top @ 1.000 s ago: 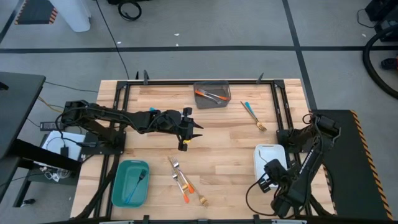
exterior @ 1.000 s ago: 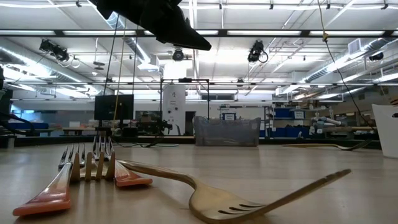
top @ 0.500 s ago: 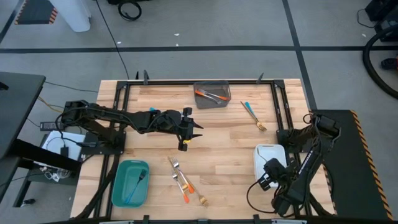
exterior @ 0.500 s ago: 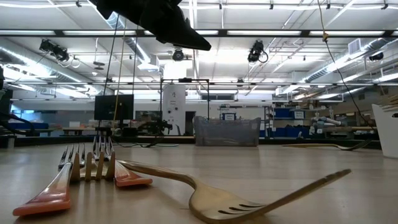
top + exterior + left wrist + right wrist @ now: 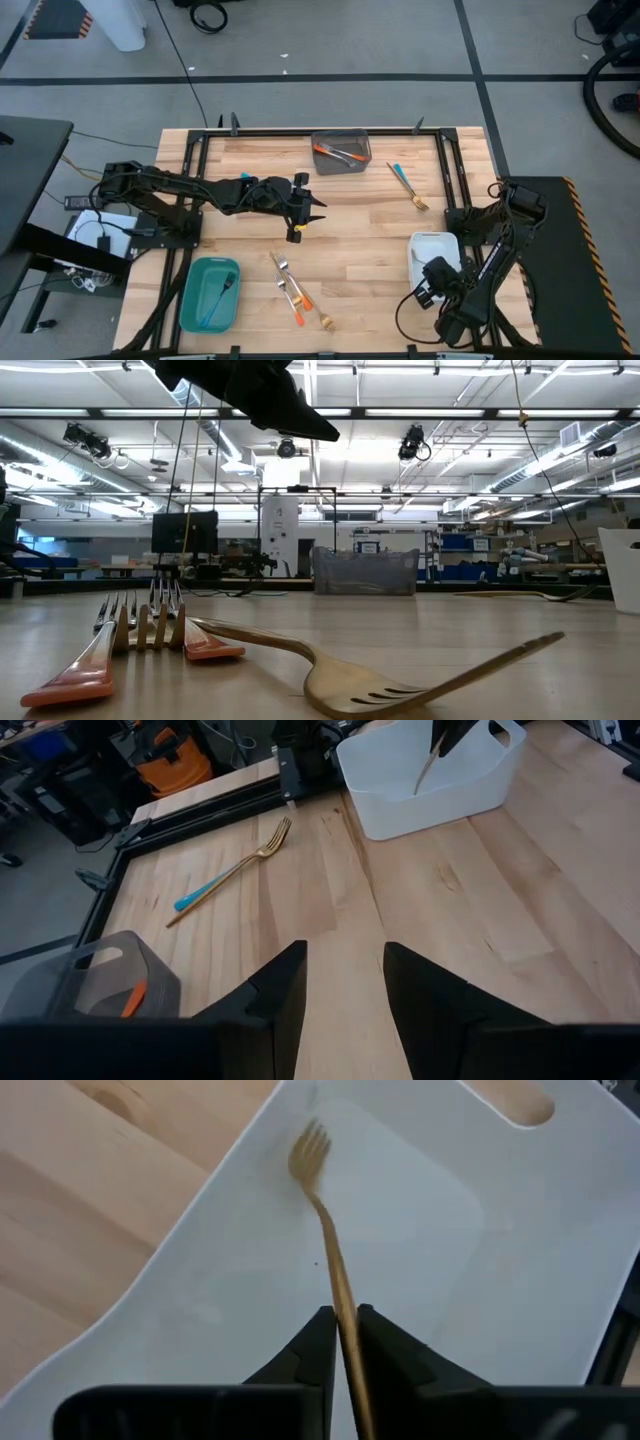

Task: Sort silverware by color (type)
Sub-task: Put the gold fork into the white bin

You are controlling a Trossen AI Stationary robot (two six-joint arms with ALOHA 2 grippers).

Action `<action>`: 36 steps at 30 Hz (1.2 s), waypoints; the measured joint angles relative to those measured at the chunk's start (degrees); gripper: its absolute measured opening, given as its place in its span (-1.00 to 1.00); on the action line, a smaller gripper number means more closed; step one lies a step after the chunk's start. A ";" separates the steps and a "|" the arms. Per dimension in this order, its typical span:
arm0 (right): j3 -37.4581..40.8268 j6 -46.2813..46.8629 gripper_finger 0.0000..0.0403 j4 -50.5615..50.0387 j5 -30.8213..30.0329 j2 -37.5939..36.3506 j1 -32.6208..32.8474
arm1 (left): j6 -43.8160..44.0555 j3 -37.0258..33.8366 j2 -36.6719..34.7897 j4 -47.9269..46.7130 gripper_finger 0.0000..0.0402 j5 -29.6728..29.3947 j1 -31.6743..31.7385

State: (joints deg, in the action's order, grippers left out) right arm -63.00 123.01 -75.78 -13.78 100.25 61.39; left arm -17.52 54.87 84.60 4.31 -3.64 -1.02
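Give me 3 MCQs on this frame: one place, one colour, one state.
1. Where is the right gripper?
A. over the white bin
B. over the teal bin
C. over the grey bin
2. What colour is the fork it holds?
A. blue
B. orange
C. gold
3. What is the left gripper doing?
A. shut on a fork
B. open, empty
C. shut on a bin

Key: 1 A, white walls fill the right wrist view; 2 C, the fork is gold all over; 3 B, bare table shows between its parted fingers.
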 joint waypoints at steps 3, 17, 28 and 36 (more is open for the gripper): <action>0.00 0.02 -0.71 0.19 0.63 0.00 0.00 | 0.00 0.00 0.00 -0.04 -0.29 0.00 0.00; -3.49 -4.78 -0.51 -3.72 6.16 -0.15 0.00 | 0.33 0.00 0.00 -0.38 -0.29 0.00 0.00; -9.02 -16.18 -0.49 -7.35 -1.39 -0.17 -2.35 | 0.92 0.00 -0.02 -5.13 -0.29 0.02 -0.35; -9.33 -23.04 -0.49 -9.18 -1.73 -0.17 -9.05 | 6.41 -0.02 -0.02 -10.78 -0.29 0.04 -2.06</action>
State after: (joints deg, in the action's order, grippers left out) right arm -72.34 99.97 -84.96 -15.50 100.07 52.33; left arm -11.11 54.85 84.58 -6.46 -3.60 -3.08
